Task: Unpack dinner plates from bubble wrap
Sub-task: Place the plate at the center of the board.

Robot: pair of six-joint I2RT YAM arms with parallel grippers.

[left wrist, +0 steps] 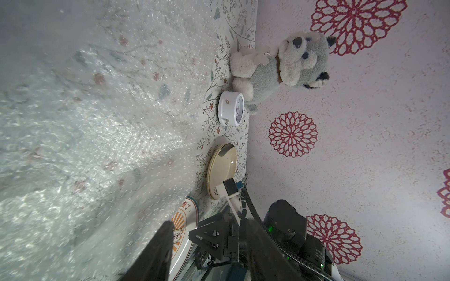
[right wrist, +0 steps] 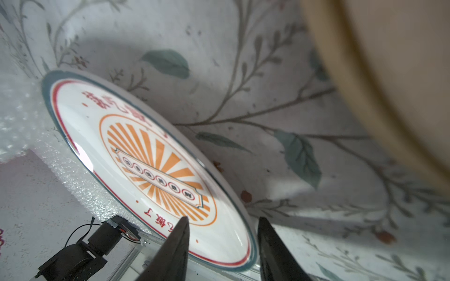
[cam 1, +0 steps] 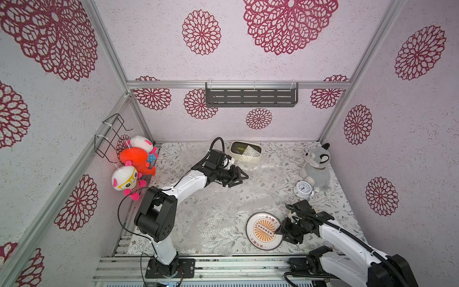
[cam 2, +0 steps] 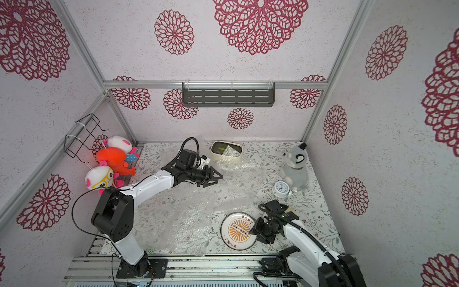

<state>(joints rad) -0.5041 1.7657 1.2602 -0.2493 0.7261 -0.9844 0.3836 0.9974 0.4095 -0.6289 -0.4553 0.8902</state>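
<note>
Sunburst plate (cam 1: pixel 263 231) lies flat and bare near the worktop (cam 1: pixel 342 223) front edge, touching the spread bubble wrap (cam 1: pixel 211 218). Right gripper (cam 1: pixel 279 233) sits at its rim, jaws apart astride it (not pinching, I judge). Left gripper (cam 1: pixel 242 177) is open, empty and well apart, so the right arm's nearer.

Soft, even light fills both top views: you see faint shadows on the floral-patterned tabletop (cam 1: pixel 342 206), and the crimson flower wall motifs (cam 2: pixel 442 99) stretch at the frame edges. Left wrist view: glare sparkles on the clear crinkled bubble wrap sheet (left wrist: pixel 97 126), blurred up close. Right wrist view: the cream round ceramic plate (right wrist: pixel 389 73) is unfocused; the white sunburst-patterned ceramic plate (right wrist: pixel 151 165) bears a white highlight.
</note>
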